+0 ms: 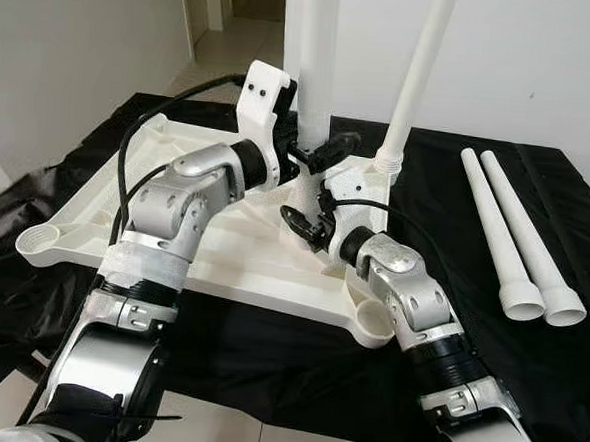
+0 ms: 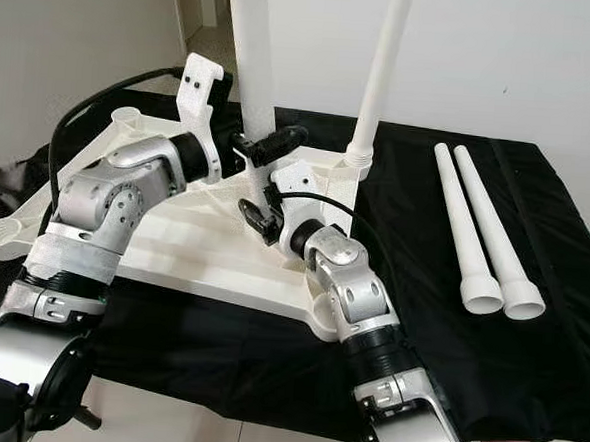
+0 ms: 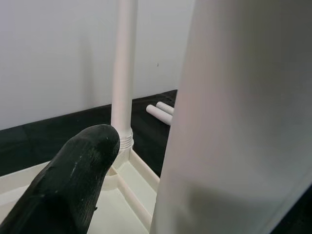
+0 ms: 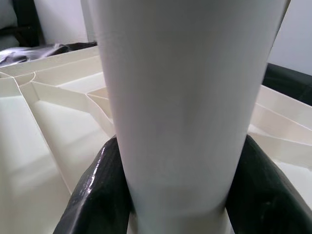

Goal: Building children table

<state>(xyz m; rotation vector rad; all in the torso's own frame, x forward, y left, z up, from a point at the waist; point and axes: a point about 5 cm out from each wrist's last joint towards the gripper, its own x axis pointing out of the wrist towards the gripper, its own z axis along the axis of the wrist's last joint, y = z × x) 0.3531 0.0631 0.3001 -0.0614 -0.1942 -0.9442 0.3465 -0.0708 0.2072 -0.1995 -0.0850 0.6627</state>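
Note:
The white table top [image 1: 243, 253] lies upside down on a black cloth. One white leg [image 1: 416, 78] stands in its far right corner socket. A second leg [image 1: 317, 62] stands upright on the top's middle. My right gripper [image 1: 303, 222] is shut on that leg's base, and both black fingers [image 4: 92, 195] press its sides. Higher up, my left gripper [image 1: 330, 143] reaches around the same leg. Its one visible finger [image 3: 73, 180] stands a little apart from the leg [image 3: 234, 122], so it is open.
Two loose white legs [image 1: 509, 239] lie side by side on the cloth [image 1: 266, 360] at the right. Corner sockets [image 1: 374, 321] stick out at the top's near corners. A white wall stands behind, and a doorway opens at the far left.

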